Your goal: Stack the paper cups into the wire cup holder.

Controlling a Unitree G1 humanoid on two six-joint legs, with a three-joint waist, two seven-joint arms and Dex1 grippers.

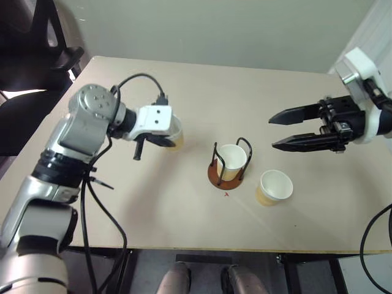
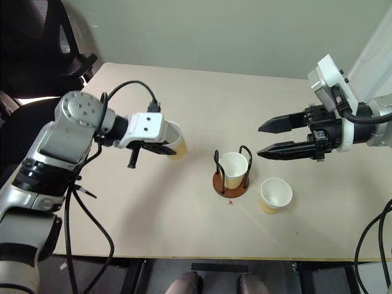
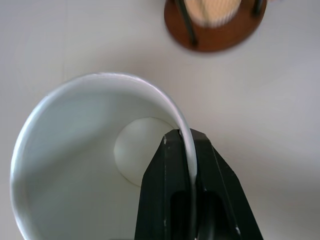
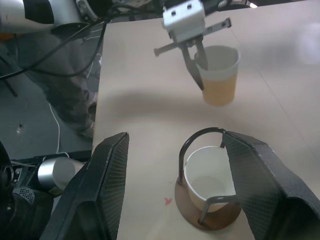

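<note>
While the table (image 1: 202, 86) carries the wire cup holder (image 2: 231, 182) near its front edge, already seated with one cup (image 2: 234, 166) and a second cup (image 2: 275, 195) just beside it, the right gripper (image 2: 263, 140) hovers above with jaws apart and empty. The left gripper (image 4: 199, 64) is clamped on the rim of the third cup (image 4: 218, 75), lifted clear of the surface toward the left side; it likely needs centring upright over the arches before lowering, to avoid snagging wire.
</note>
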